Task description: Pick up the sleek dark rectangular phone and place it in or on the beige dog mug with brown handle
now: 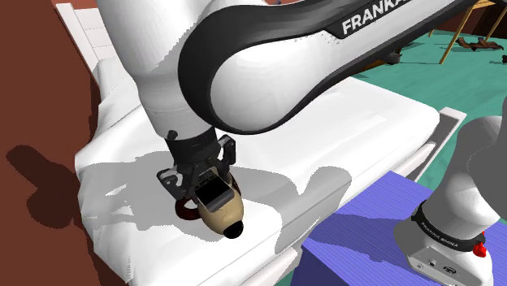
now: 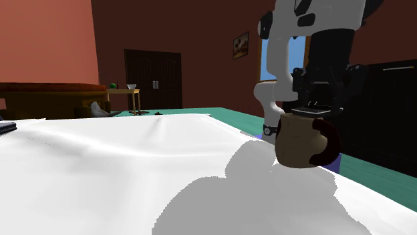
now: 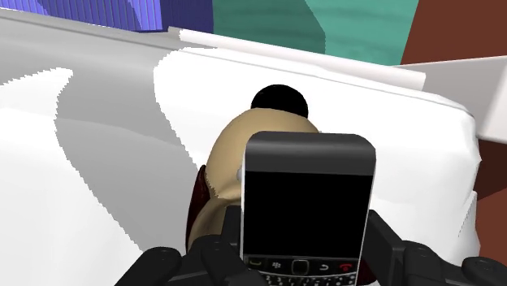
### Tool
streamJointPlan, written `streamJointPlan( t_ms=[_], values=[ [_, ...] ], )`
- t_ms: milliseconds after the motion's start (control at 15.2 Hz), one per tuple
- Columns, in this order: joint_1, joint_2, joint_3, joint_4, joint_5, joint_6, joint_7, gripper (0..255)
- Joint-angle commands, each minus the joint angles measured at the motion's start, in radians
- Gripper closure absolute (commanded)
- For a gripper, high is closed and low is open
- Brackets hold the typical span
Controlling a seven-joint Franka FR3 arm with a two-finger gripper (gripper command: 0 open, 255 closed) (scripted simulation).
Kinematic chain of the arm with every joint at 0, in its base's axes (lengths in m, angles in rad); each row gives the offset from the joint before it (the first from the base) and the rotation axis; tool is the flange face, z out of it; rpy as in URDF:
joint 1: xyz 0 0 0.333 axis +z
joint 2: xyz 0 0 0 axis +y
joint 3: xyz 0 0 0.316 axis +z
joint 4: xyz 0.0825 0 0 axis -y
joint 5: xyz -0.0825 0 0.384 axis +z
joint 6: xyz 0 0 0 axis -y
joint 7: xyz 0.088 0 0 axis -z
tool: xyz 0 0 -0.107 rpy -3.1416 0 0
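While the fingers [image 3: 218,253] pinch the dark phone [image 3: 307,207] at its keypad end, it hangs just over the beige dog mug [image 1: 221,214] on the white bed [image 1: 341,130]; contact unclear. Step in hand, by my reading: placing. The next move likely calls for a short descent, then spreading the fingers so the phone settles on the mug.

Shoulder view looks down close over the white bed [image 1: 382,122]; second exterior view sits low across it; all three, wrist included, share the beige dog mug [image 2: 294,143].
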State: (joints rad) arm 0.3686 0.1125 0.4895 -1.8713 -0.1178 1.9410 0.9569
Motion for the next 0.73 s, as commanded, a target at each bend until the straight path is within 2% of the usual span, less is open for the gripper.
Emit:
streamJointPlan(
  t_ms=[0, 330, 396, 660],
  values=[
    [0.0, 0.002, 0.0, -0.004, -0.001, 0.003, 0.001, 255],
    [0.0, 0.002, 0.0, -0.003, -0.001, 0.003, 0.001, 255],
    [0.0, 0.002, 0.0, -0.003, -0.001, 0.003, 0.001, 0],
    [0.0, 0.002, 0.0, -0.003, -0.001, 0.003, 0.001, 0]
  ],
)
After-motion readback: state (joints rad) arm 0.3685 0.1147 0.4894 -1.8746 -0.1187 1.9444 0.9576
